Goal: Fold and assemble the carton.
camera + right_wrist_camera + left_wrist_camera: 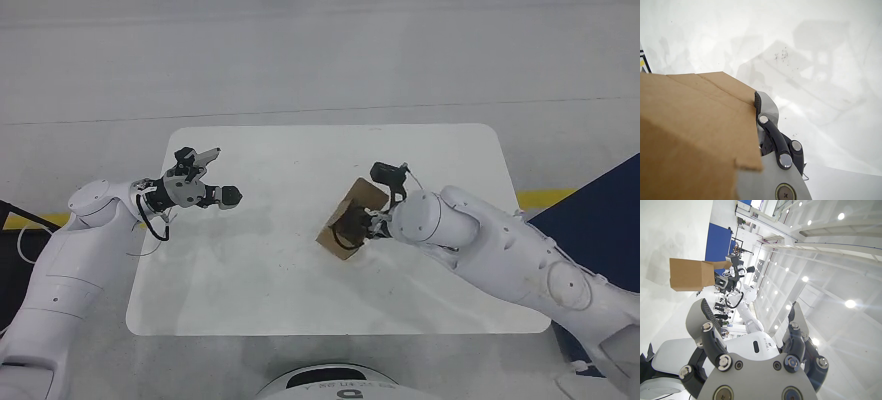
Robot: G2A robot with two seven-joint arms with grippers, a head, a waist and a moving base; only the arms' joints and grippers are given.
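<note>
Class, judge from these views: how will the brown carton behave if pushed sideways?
Probably light: the right gripper alone holds the carton by one wall. Its thin, open-ended walls likely flex. Flat faces suggest sliding, not rolling.

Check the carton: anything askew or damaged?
The carton is skewed to the table edges, held at its open end by the right tool. No tears or crushing visible. Left tool is open, well apart.

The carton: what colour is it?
The carton is plain brown cardboard; the left wrist view shows it best.
</note>
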